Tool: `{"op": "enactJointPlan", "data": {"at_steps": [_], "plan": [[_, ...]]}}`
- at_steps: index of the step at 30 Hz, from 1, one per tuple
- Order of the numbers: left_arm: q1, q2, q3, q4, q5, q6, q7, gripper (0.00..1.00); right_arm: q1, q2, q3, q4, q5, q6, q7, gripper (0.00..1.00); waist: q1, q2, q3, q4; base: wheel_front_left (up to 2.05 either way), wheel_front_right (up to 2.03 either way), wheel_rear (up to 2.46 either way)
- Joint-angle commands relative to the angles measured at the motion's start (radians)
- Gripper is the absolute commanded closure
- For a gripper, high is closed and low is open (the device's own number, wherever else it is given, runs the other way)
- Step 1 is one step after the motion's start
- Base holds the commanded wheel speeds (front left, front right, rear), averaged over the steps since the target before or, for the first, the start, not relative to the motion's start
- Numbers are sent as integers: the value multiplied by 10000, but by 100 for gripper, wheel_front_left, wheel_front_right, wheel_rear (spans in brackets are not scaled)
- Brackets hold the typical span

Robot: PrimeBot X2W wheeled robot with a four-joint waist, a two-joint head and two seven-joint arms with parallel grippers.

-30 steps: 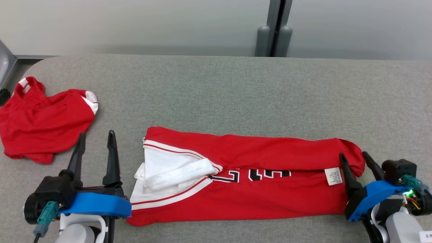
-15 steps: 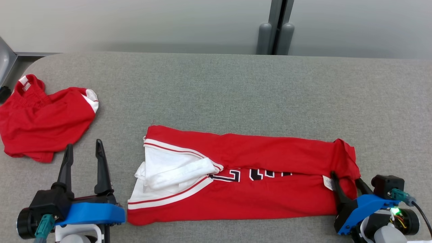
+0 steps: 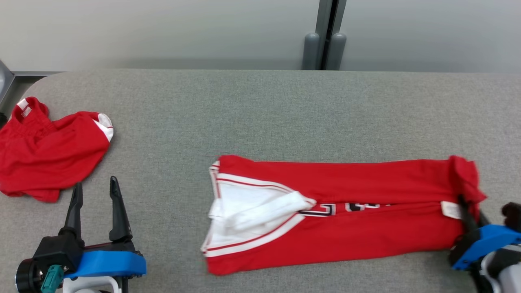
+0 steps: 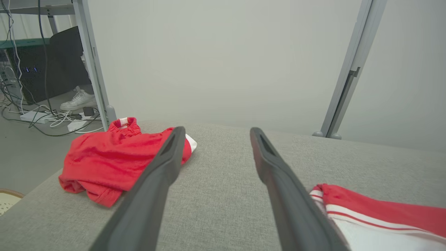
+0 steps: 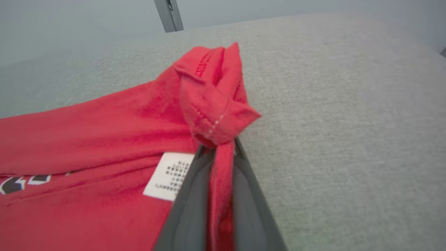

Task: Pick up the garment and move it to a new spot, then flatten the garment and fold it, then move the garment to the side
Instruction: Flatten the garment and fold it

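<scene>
Your right pincer (image 5: 218, 153) pinches the bunched end of the red, white-trimmed jersey (image 3: 346, 236), which lies folded lengthwise on the grey fabric desk (image 3: 260, 114). Your left pincer (image 3: 95, 184) stands spread, well apart. Judgement: long fold done; cross-fold and side move outstanding.

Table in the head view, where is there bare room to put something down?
The whole far strip of the table beyond the folded jersey is bare, as is the gap between the jersey and the crumpled red garment. Crowded: the near left around the open left hand, and the near right, where the right hand pinches the jersey's end.
</scene>
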Motion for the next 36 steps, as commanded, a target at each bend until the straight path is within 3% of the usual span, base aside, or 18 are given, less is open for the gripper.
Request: {"op": "enactJointPlan", "data": {"at_steps": [1, 5, 10, 20, 26, 36], "plan": [[12, -95, 119, 34, 143, -116, -47, 0, -152, -410, -283, -142, -40, -6, 78, 100, 0, 0, -24, -29, 0, 0, 0], [5, -215, 308, 83, 318, -253, -47, 0, -62, -968, -625, -463, -162, -5, 317, 100, 0, 0, -40, -75, 0, 0, 0], [-15, -367, 431, 133, 420, -414, -47, 0, 121, -1057, -542, -953, -248, -5, 511, 100, 0, 0, -87, -105, 0, 0, 0], [76, -545, 627, 199, 614, -635, -47, 0, 768, 53, 38, -3152, -246, -3, 839, 100, 0, 0, -224, -35, 0, 0, 0], [75, -609, 641, 266, 684, -715, -47, 0, 1137, 809, 897, -4401, -284, -3, 1246, 100, 0, 0, -208, 39, 0, 0, 0], [-309, -666, 483, 418, 680, -832, -47, 0, 400, 1465, 3123, -4432, 128, -2, 1224, 100, 0, 0, 34, 335, 0, 0, 0]]}}
